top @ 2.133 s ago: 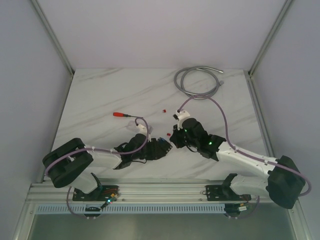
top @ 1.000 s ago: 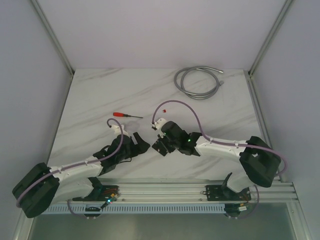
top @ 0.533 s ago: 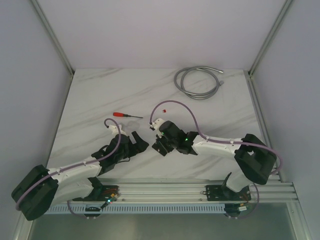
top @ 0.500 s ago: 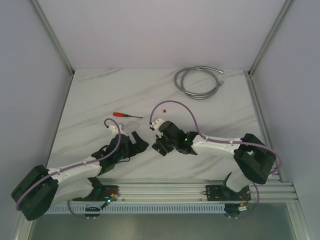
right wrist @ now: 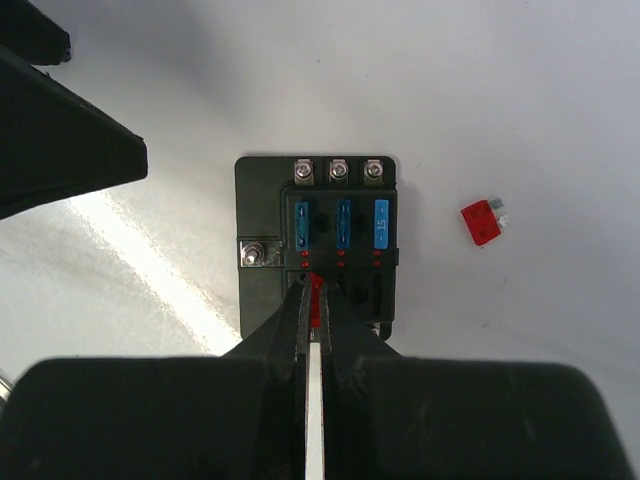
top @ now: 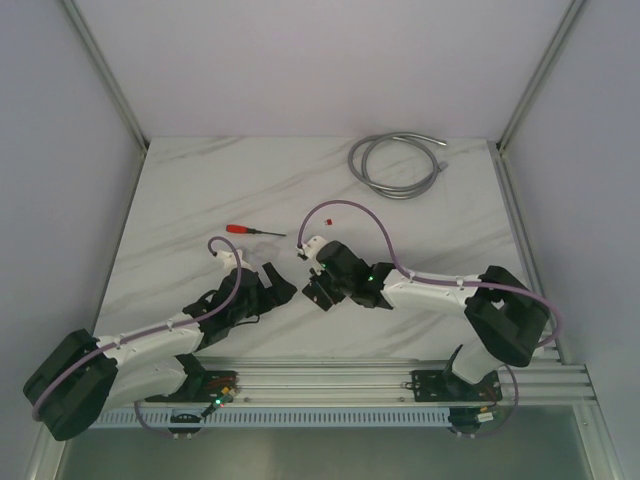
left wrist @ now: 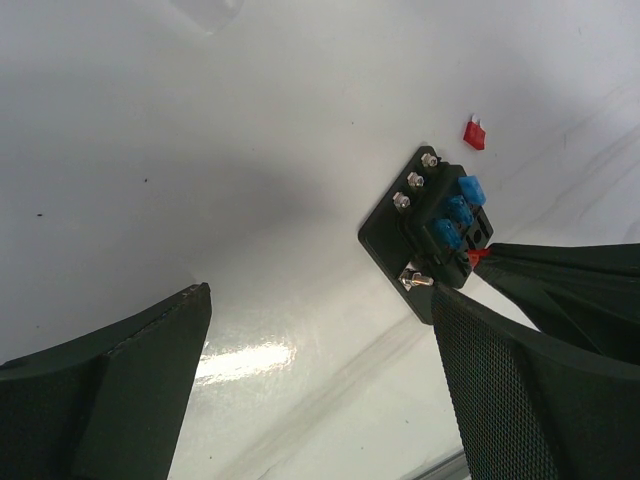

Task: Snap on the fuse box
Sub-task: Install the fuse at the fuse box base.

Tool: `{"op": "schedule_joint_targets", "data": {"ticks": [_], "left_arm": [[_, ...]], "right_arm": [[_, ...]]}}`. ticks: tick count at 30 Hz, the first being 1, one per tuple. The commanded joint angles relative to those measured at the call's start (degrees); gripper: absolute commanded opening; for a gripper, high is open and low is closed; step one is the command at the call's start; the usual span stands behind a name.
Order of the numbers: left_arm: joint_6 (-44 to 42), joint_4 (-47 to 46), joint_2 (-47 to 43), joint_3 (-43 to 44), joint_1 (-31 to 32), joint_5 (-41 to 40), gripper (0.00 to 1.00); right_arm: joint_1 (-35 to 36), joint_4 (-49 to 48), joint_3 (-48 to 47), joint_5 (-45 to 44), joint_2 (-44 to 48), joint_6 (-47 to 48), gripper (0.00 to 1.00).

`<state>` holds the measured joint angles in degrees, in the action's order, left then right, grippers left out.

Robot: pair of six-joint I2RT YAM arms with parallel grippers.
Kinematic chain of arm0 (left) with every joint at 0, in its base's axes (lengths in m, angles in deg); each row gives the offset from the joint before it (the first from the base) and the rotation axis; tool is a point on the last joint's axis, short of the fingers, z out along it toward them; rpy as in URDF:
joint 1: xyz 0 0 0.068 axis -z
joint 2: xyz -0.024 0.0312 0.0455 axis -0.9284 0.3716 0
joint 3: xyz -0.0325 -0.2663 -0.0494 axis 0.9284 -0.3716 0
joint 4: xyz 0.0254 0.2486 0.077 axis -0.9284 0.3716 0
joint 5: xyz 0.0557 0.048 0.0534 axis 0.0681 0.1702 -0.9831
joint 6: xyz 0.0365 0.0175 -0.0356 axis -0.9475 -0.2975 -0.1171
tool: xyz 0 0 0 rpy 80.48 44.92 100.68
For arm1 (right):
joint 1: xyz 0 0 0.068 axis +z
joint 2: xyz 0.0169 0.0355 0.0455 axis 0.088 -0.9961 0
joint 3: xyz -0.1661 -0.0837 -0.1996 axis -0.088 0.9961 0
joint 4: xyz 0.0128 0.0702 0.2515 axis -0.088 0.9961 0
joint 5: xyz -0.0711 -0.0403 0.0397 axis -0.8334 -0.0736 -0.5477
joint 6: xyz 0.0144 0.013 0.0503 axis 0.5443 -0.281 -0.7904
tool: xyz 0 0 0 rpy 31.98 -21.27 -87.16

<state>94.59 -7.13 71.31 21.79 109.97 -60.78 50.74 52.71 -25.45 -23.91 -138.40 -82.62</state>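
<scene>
Two claws at one fuse box

The fuse box (right wrist: 316, 235) lies flat on the marble table (right wrist: 500, 80), at the centre of the right wrist frame. The right gripper (right wrist: 316, 297) reaches up from the bottom edge, fingertips pinched together on a small red piece at the box's lower slots. The left gripper (left wrist: 320, 295) stands wide apart, gripping nothing. The box lies just beyond the finger at that frame's lower right. A loose red fuse (right wrist: 482, 222) lies right of the box.
</scene>
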Motion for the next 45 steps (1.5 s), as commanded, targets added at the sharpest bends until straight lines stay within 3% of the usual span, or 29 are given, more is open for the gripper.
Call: {"op": "schedule_joint_targets", "data": {"ticks": [1, 8, 45], "left_arm": [[0.33, 0.44, 0.34, -0.32, -0.27, 0.37, 1.00], [0.42, 0.41, 0.24, -0.41, -0.38, 0.31, 1.00], [0.56, 0.53, -0.05, -0.66, -0.73, 0.39, 1.00]], "right_arm": [[0.37, 0.30, -1.08, 0.69, 0.60, -0.14, 0.00], [0.46, 0.21, -0.77, 1.25, 3.60, -0.23, 0.00], [0.51, 0.32, -1.21, -0.52, -1.52, 0.01, 0.01]]}}
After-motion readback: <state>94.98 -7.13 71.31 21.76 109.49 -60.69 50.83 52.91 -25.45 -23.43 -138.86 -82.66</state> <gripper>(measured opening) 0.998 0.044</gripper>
